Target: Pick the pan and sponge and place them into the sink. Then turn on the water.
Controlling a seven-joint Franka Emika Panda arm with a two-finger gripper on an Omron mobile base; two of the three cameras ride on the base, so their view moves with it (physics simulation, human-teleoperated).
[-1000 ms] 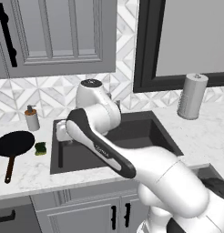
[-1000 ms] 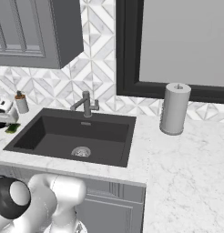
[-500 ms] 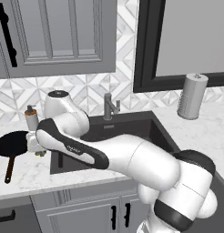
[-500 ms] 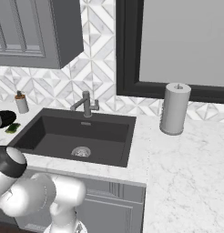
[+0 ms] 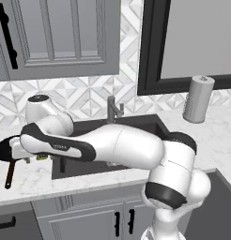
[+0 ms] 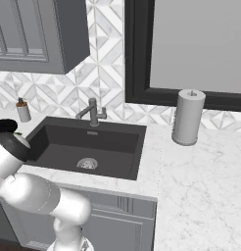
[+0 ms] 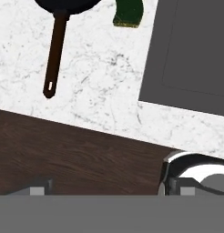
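My gripper [image 7: 107, 191] hung wide open, empty, above the counter's near edge; the pan [image 7: 57, 41] and sponge [image 7: 128, 12] lay left of the sink [image 7: 191, 54]. Reaching carelessly, I might knock the handle aside.

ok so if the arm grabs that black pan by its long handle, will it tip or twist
Probably. The pan carries its round body at one end of a long thin handle, so it would likely droop pan-first. The slim handle might also roll between the fingers. It looks rigid.
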